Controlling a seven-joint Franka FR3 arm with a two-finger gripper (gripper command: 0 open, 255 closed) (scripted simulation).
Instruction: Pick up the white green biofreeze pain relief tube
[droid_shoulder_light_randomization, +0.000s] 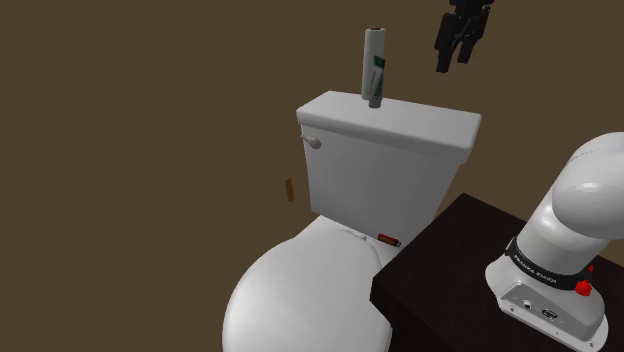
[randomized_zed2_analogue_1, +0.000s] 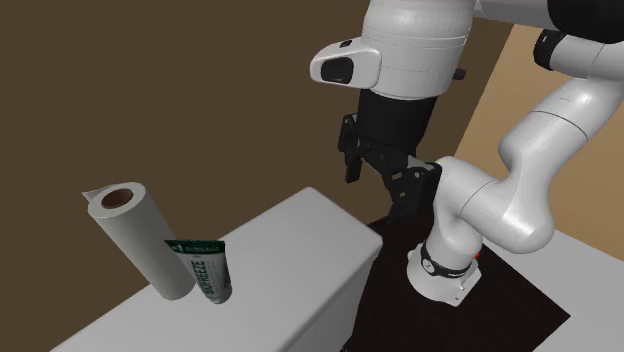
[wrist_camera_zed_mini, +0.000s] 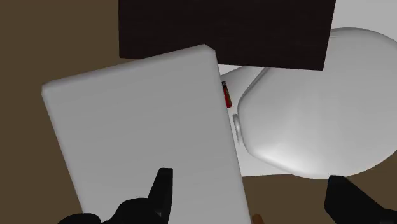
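The white tube with green print near its upper end stands a little tilted on the toilet tank lid, towards the lid's far side. In the second exterior view the tube leans on the lid at the lower left, its green-printed end up. My black gripper hangs open in the air above the lid, to the shoulder view's right of the tube and apart from it. It is also seen over the lid's other end. In the wrist view the gripper stands open over the lid's edge, with nothing between its fingers.
Below the tank lies the shut toilet seat lid, with a flush handle on the tank's front. A small red object lies between tank and seat. The dark stand carries the arm's base. Brown walls stand behind.
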